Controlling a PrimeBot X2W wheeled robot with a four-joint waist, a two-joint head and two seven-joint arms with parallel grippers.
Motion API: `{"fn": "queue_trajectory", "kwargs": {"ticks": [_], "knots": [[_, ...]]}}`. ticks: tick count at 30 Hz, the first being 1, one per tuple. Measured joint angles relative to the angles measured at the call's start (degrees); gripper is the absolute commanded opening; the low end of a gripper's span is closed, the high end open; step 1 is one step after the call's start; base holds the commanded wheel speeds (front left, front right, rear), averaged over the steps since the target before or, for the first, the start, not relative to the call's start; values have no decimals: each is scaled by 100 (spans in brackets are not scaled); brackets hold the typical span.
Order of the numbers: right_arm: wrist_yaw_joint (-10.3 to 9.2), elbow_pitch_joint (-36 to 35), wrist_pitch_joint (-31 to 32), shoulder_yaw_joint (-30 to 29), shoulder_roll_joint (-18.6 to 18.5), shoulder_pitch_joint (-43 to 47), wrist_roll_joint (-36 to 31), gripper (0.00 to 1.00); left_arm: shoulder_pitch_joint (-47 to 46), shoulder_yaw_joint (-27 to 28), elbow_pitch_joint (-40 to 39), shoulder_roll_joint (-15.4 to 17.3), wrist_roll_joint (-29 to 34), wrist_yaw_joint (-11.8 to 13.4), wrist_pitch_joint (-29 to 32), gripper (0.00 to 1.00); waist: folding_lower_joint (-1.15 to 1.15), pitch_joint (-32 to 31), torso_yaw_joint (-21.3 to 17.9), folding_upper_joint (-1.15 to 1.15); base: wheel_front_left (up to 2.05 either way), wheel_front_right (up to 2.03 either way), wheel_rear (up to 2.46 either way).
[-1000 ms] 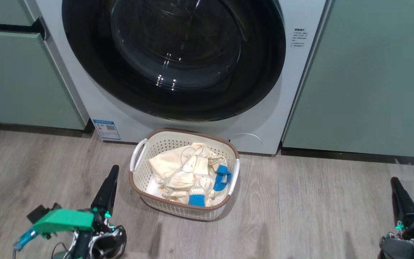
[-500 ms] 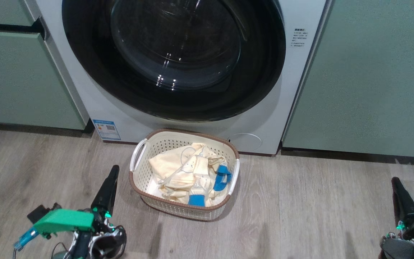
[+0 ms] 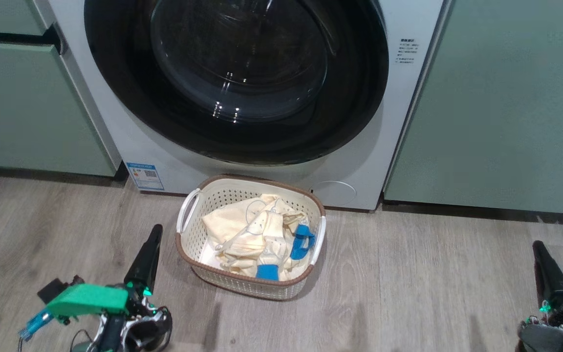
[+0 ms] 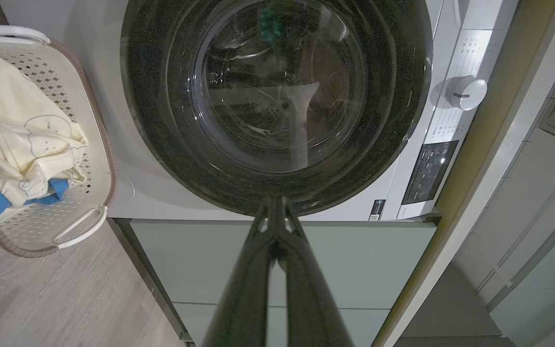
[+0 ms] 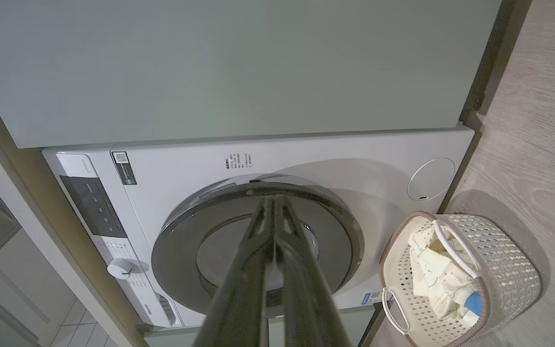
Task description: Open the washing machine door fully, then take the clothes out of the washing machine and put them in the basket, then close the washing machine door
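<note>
Clothes in basket, six o'clock of the shut door: job apparently done. Left tool, right tool pressed together

Head downward, wrists low, sideways — shared basket

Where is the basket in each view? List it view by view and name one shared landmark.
Head view: the basket sits lower centre, on the floor before the washing machine.
Left wrist view: basket at the left edge, partly cut off.
Right wrist view: basket at lower right.
Shared landmark: the washing machine door, close to the basket in every view.
</note>
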Motion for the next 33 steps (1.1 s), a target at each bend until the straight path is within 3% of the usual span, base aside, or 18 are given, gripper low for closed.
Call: {"fn": "queue_trajectory", "kwargs": {"ticks": [33], "knots": [[0, 2, 10, -70, 22, 0, -43, 0, 0, 19, 0, -19, 7, 0, 9, 0, 0, 0, 0, 0, 0, 0, 0]]}}
